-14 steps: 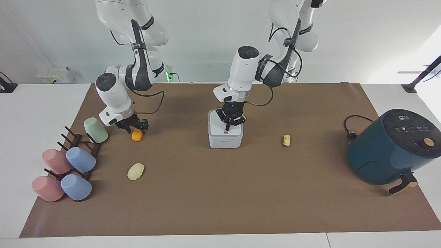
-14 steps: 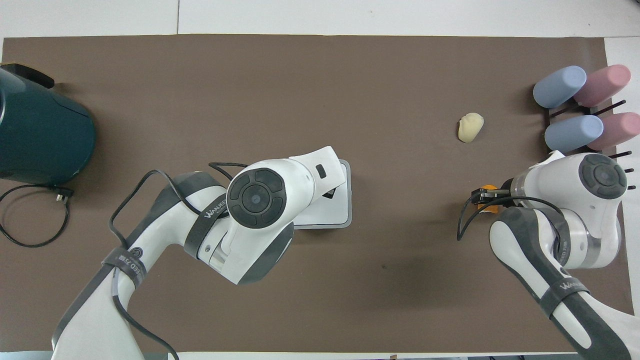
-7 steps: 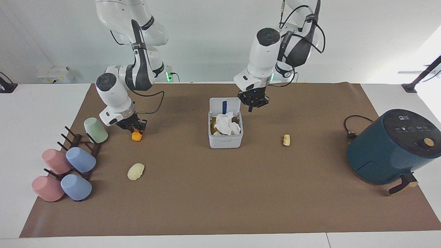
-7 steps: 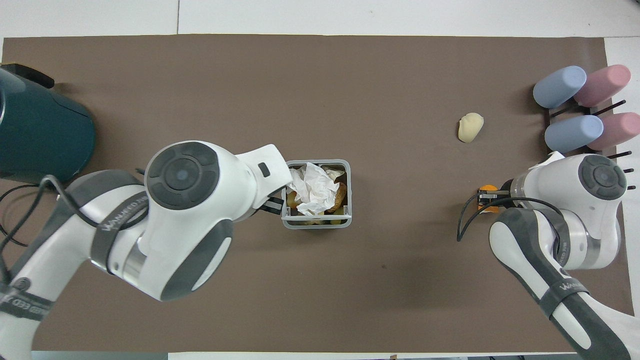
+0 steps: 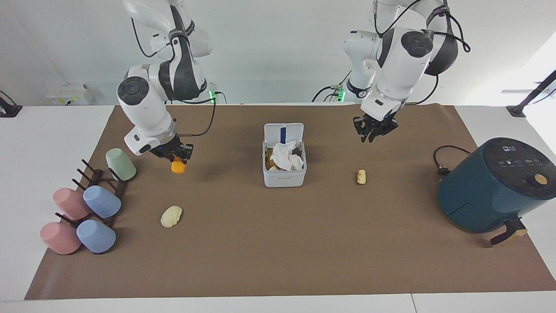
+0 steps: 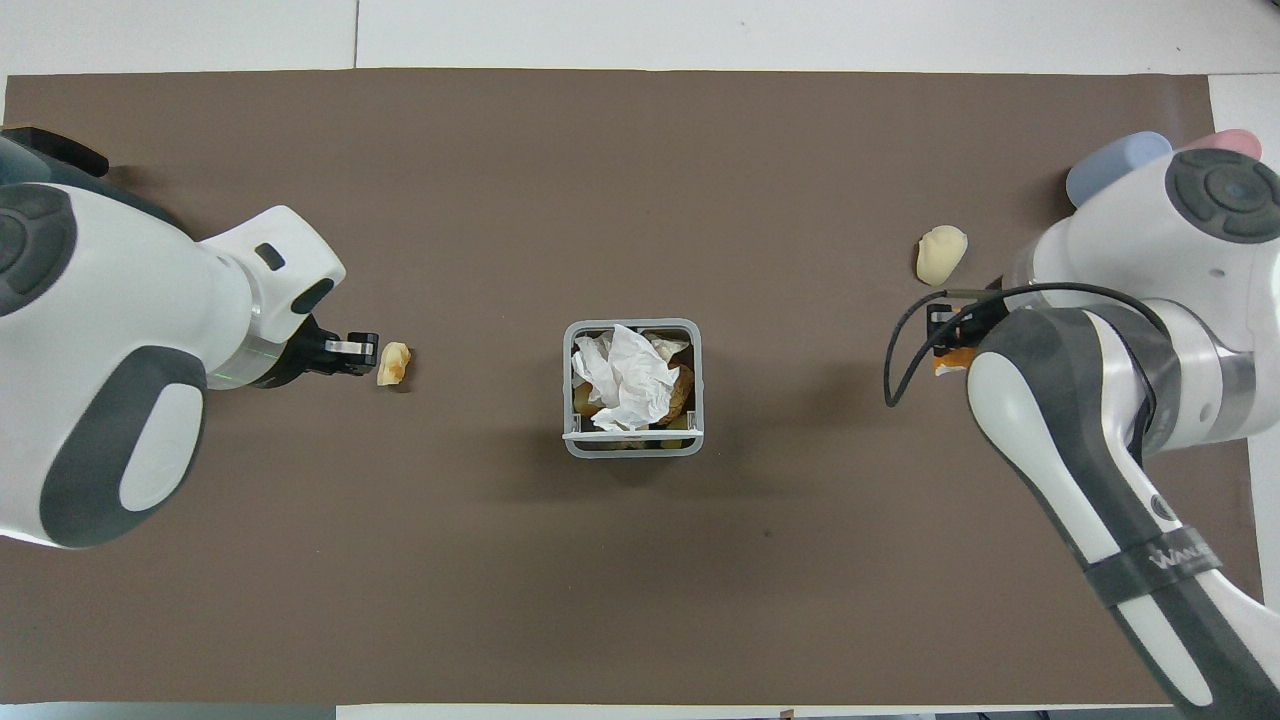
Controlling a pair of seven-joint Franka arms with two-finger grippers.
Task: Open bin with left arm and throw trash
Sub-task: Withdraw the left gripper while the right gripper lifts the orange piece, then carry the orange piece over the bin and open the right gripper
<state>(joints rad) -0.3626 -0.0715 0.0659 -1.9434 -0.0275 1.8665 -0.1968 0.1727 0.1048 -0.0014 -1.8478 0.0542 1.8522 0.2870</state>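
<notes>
Item: orange block [image 5: 177, 167] — I hold it pinched in my right gripper [image 5: 173, 157] above the mat, probably light and firm, gripped across its top; open bin [image 5: 284, 174] mid-table, left gripper [image 5: 374, 129] empty, jaws slightly apart.

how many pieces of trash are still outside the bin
3: orange block held by the right gripper above the mat; yellow lump near the cups; cream piece beneath the left gripper.

Bin [image 5: 284, 171] mid-mat, lid up, paper [image 5: 286, 157] in it. Small lump [image 5: 361, 177] beside it twd left arm's end, air fryer [image 5: 493, 187] past that. Oval lump [image 5: 171, 216], cup rack [image 5: 102, 191] twd right arm's end.
</notes>
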